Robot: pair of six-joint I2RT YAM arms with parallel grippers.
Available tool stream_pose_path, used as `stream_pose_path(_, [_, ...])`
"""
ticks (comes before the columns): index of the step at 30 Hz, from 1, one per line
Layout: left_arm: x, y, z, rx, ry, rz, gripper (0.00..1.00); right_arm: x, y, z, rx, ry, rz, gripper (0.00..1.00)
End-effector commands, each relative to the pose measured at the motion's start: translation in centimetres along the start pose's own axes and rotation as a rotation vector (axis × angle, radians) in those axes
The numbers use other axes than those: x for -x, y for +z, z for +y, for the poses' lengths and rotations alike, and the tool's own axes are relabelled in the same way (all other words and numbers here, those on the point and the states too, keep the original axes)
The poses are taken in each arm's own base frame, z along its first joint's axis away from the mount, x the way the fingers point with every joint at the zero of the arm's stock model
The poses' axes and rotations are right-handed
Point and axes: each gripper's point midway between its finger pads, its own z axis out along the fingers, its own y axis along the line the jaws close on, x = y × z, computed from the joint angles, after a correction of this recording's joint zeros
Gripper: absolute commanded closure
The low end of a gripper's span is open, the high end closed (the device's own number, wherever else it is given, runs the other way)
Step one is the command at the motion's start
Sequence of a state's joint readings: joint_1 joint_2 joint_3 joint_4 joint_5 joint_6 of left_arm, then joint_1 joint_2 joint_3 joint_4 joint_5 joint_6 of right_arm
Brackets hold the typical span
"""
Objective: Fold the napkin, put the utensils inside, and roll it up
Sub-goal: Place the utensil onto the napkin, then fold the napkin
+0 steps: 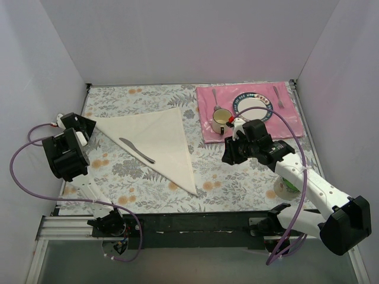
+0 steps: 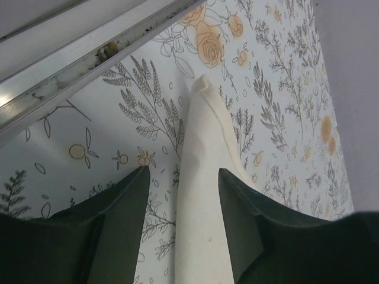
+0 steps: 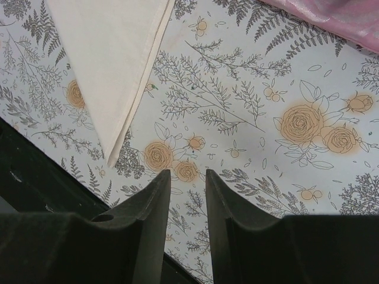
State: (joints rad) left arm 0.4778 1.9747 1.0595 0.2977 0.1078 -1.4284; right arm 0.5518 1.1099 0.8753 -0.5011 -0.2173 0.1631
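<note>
The off-white napkin (image 1: 157, 139) lies folded into a triangle on the flowered table cover. The silver knife (image 1: 137, 150) rests slantwise on its left half. My left gripper (image 1: 90, 126) sits at the napkin's left corner. In the left wrist view that gripper (image 2: 183, 171) straddles a narrow strip of napkin (image 2: 204, 177), jaws apart, with a gap showing between the left finger and the cloth. My right gripper (image 1: 227, 156) hovers right of the napkin. In the right wrist view this gripper (image 3: 188, 173) is open with a narrow gap over bare cover, and the napkin's lower tip (image 3: 112, 59) lies up-left.
A pink placemat (image 1: 284, 125) at the back right carries a plate (image 1: 240, 100), a cup (image 1: 220, 118), a spoon (image 1: 216, 97) and a fork (image 1: 278, 96). A tape roll (image 1: 286, 186) lies beside the right arm. A metal rail (image 2: 89, 53) edges the table by the left gripper.
</note>
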Motion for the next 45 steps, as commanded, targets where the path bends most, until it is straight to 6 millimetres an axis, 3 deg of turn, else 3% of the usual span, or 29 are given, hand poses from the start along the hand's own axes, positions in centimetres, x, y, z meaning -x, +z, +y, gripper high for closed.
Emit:
stream_pose_path(1, [0.4, 1.4, 0.0, -0.015, -0.015, -0.002, 0.53, 1.9, -0.5, 0.5, 0.004, 0.001, -0.039, 0.62])
stream_pose_path(11, [0.8, 2.6, -1.0, -0.057, -0.021, -0.004, 0.66, 2.1, -0.4, 0.4, -0.005, -0.003, -0.028, 0.62])
stream_pose_path(16, [2.4, 2.0, -2.6, -0.092, 0.026, -0.032, 0.92, 2.0, -0.2, 0.5, 0.003, -0.001, -0.024, 0.62])
stream_pose_path(20, [3.7, 0.9, -4.8, -0.144, 0.068, -0.044, 0.92, 1.9, -0.2, 0.5, 0.007, -0.01, -0.023, 0.62])
stream_pose_path(24, [5.1, -2.2, -7.6, -0.207, 0.092, -0.081, 0.93, 1.5, 0.1, 0.2, 0.004, -0.01, -0.028, 0.62])
stream_pose_path(26, [4.8, -3.2, -8.3, -0.221, 0.105, -0.077, 0.93, 1.1, 0.4, 0.2, 0.008, -0.007, -0.018, 0.61])
stream_pose_path(31, [2.9, -6.9, -9.8, -0.264, 0.09, -0.034, 0.93, 0.9, 0.8, 0.5, 0.033, -0.007, -0.014, 0.61])
stream_pose_path(33, [0.8, -7.9, -9.1, -0.258, 0.055, 0.017, 0.93, 0.6, 0.9, 0.6, 0.044, -0.006, -0.012, 0.61])
stream_pose_path(35, [-0.2, -9.5, -9.6, -0.275, 0.01, 0.045, 0.93, 0.4, 1.1, 0.5, 0.044, -0.006, -0.012, 0.61])
stream_pose_path(37, [-2.4, -10.6, -9.6, -0.3, -0.008, 0.104, 0.93, 0.4, 1.3, 0.5, 0.044, -0.004, -0.008, 0.61])
stream_pose_path(42, [-6.6, -13.5, -11.5, -0.357, 0.012, 0.189, 0.93, 0.3, 1.9, 0.6, 0.062, -0.002, 0.005, 0.61])
stream_pose_path(45, [-8.1, -15.2, -12.4, -0.385, 0.022, 0.211, 0.93, 0.3, 2.1, 0.6, 0.066, -0.001, 0.015, 0.61])
